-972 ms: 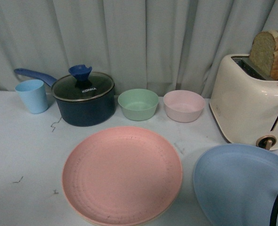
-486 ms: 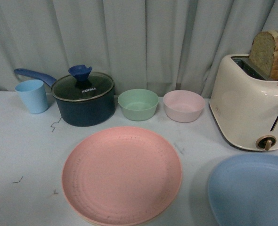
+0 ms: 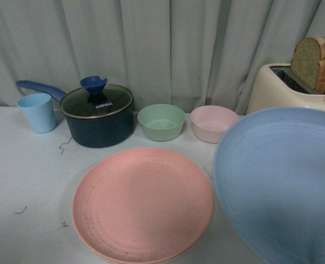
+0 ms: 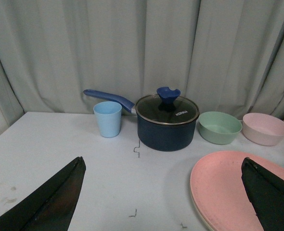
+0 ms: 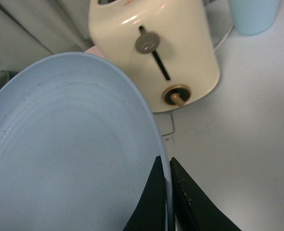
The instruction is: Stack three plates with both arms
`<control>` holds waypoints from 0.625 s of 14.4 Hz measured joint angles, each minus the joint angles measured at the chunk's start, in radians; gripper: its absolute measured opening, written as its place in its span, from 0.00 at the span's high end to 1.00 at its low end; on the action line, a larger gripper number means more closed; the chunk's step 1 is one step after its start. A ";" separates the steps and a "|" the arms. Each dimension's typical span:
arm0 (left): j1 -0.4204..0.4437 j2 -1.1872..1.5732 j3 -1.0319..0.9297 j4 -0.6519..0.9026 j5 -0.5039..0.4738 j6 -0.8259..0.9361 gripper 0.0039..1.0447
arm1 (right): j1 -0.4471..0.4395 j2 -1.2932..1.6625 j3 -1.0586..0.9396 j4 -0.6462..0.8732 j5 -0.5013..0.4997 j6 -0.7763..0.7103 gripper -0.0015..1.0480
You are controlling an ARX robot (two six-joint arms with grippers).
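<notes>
The pink plate (image 3: 142,203) lies flat on the white table, front centre. A cream plate's rim (image 4: 197,208) shows just under it, so the pink one sits on the cream one. The pink plate also shows in the left wrist view (image 4: 228,192). The light blue plate (image 3: 283,187) hangs in the air at the right, tilted toward me and hiding most of the toaster. My right gripper (image 5: 165,161) is shut on its rim (image 5: 65,154). My left gripper (image 4: 163,160) is open and empty above the table, left of the pink plate. Neither gripper shows in the front view.
Along the back stand a light blue cup (image 3: 37,112), a dark blue lidded pot (image 3: 98,114) with its handle pointing left, a green bowl (image 3: 161,121) and a pink bowl (image 3: 213,123). A cream toaster (image 5: 154,48) holding a bread slice (image 3: 312,61) stands at the back right. A grey curtain hangs behind.
The light blue plate has risen from the table at the right and tipped up toward me, now covering the toaster's front. The pink plate has not moved.
</notes>
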 joint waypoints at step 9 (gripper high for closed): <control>0.000 0.000 0.000 0.000 0.000 0.000 0.06 | 0.572 0.357 0.490 -0.374 0.395 0.208 0.97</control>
